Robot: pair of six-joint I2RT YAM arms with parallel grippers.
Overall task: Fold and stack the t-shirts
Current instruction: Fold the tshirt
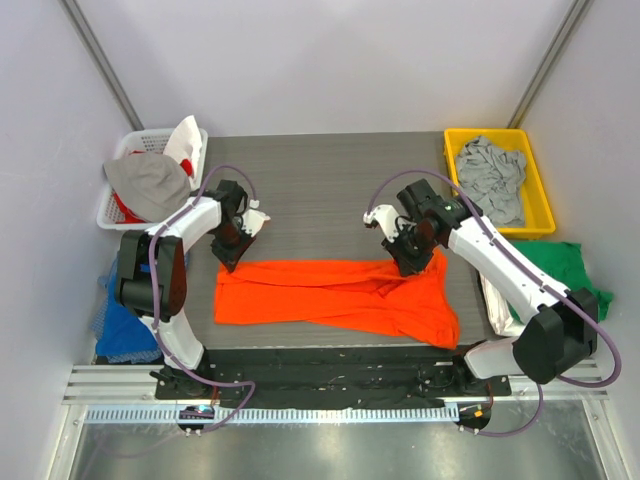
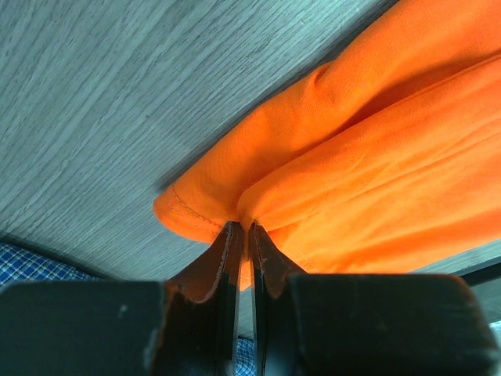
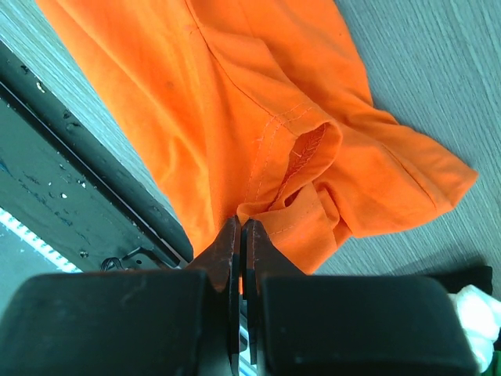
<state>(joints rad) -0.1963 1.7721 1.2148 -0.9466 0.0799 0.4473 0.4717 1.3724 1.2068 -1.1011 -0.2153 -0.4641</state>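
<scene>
T-shirt [image 1: 335, 295] in bright orange, partly folded, lying along near side of grey tabletop [image 1: 320, 185], left hand [image 1: 228, 262] clamped on its left corner, right hand [image 1: 411, 269] clamped on fabric by its sleeve, grey t-shirt [image 1: 490, 175] crumpled in yellow bin [image 1: 497, 134] far right.

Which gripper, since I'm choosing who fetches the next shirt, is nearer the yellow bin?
Right. The right gripper pinches the orange t-shirt just left of the yellow bin, toward the bases; the left gripper holds the shirt's other end, across the table.
</scene>
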